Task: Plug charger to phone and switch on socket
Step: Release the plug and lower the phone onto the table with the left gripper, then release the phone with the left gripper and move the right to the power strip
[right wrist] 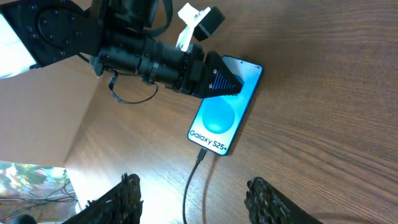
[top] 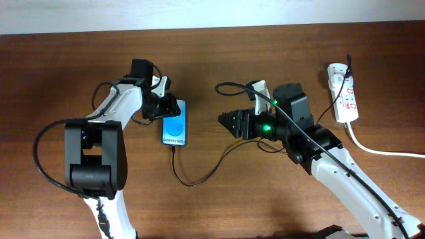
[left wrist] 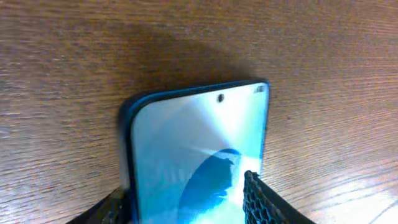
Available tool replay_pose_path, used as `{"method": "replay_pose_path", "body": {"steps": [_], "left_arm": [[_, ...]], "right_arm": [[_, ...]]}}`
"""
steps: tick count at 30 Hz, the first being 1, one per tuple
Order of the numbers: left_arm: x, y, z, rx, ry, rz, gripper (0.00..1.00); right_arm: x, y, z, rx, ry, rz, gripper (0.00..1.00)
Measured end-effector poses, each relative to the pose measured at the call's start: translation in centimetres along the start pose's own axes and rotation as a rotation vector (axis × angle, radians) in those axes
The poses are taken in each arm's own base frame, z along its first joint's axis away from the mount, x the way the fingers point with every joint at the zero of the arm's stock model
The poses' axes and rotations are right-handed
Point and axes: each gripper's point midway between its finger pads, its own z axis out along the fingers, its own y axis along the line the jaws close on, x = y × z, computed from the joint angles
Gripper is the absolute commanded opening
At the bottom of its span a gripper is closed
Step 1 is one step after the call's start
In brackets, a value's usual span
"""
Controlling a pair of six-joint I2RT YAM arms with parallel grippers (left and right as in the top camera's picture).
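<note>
The phone [top: 175, 130] lies flat on the wooden table, its blue screen up; it also shows in the left wrist view [left wrist: 199, 137] and the right wrist view [right wrist: 221, 115]. My left gripper [top: 165, 106] is letting go of the phone's top end, with a finger on each long edge [left wrist: 186, 202]. The charger [top: 189, 182], a thin black cable, has its plug tip in the phone's bottom port [right wrist: 200, 155] and loops across the table toward the right. My right gripper [top: 224, 122] is open and empty to the right of the phone; the cable lies on the table below it. The socket [top: 344, 93] lies at the far right.
The socket's thick white cord [top: 382, 150] runs off the right edge. The left arm's base [top: 96, 156] stands left of the phone. The table's back edge meets a white wall [top: 199, 13].
</note>
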Motion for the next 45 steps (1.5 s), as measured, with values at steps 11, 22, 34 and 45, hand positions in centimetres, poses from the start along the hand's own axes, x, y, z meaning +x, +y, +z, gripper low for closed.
{"method": "replay_pose_path", "body": {"steps": [11,22,34,45], "left_arm": [[0.5,3.5,-1.1,-0.221,0.026,-0.011,0.61],[-5.9,-2.4,-17.9,-0.234,-0.334,0.071,1.0],[-3.7,-3.8,-22.6,-0.227,-0.383,0.079,0.99],[-3.7,-3.8,-22.6,-0.227,-0.383,0.079,0.99]], "right_arm": [[0.2,-0.2,0.0,0.012,0.007,0.007,0.57],[-1.5,-6.7,-9.3,0.237,-0.116,0.112,0.77],[-3.8,-23.2,-29.7,0.843,-0.479,0.468,0.99],[-3.3,-40.0,-29.1,0.853,-0.584,0.653,0.99]]}}
